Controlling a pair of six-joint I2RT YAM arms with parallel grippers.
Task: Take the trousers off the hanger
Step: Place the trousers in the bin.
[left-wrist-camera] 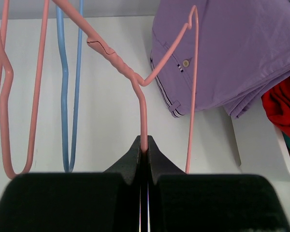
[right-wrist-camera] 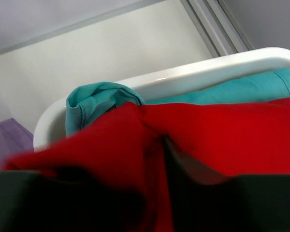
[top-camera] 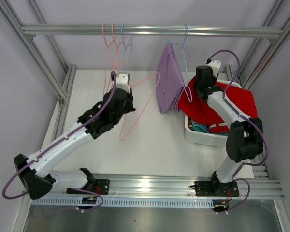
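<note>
The lavender trousers point(top-camera: 170, 79) point(left-wrist-camera: 241, 48) hang folded over a blue hanger point(top-camera: 184, 46) on the top rail. My left gripper point(top-camera: 129, 87) point(left-wrist-camera: 145, 150) is shut on the wire of an empty pink hanger point(top-camera: 140, 108) point(left-wrist-camera: 141, 96), just left of them. The red trousers point(top-camera: 237, 104) point(right-wrist-camera: 222, 130) lie spread over the white bin point(top-camera: 203, 137) point(right-wrist-camera: 193, 75), on top of the teal trousers point(top-camera: 200, 128) point(right-wrist-camera: 92, 101). My right gripper point(top-camera: 203, 89) point(right-wrist-camera: 157, 183) is down on the red cloth, its jaws a little apart with a fold of that cloth lying between them.
Several empty pink and blue hangers point(top-camera: 113, 43) point(left-wrist-camera: 65, 96) hang from the metal rail point(top-camera: 150, 30) at the back left. Frame posts stand along both sides of the white table point(top-camera: 154, 145). The bin sits at the table's right edge.
</note>
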